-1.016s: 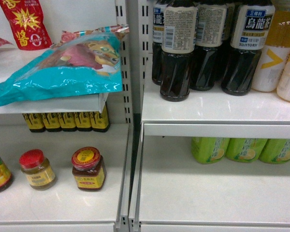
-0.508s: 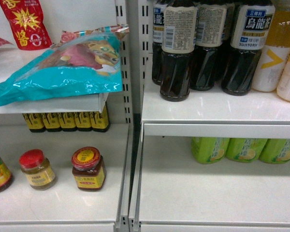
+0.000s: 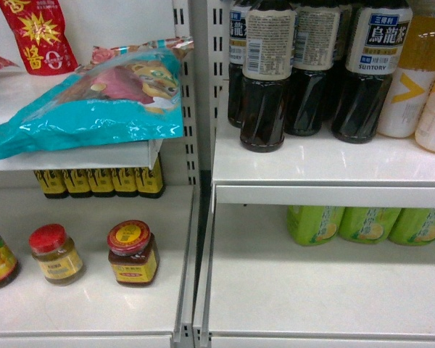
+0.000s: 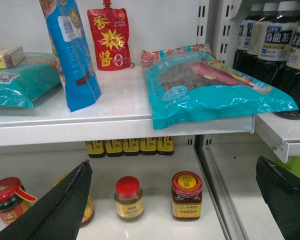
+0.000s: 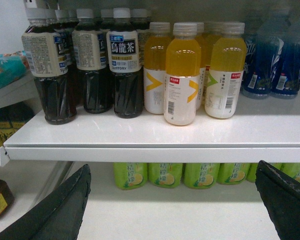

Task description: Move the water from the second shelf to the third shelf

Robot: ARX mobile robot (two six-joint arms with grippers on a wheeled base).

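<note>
Shelves (image 3: pixel 319 163): white. Tea bottles (image 3: pixel 264 72): near-black liquid, pale labels with dark print, one blue-and-white panel. Orange drink bottles (image 5: pixel 182 75): yellow-orange above white labels bearing a yellow chevron, white caps. Far-right bottles (image 5: pixel 270 60): deep blue with white streaks. Lower-shelf bottles (image 5: pixel 165 175): lime green. Snack bag (image 3: pixel 94 109): turquoise with pink. Pouch (image 4: pixel 109 37): red with yellow burst. Jars (image 3: pixel 133 254): red lids, yellow labels.
</note>
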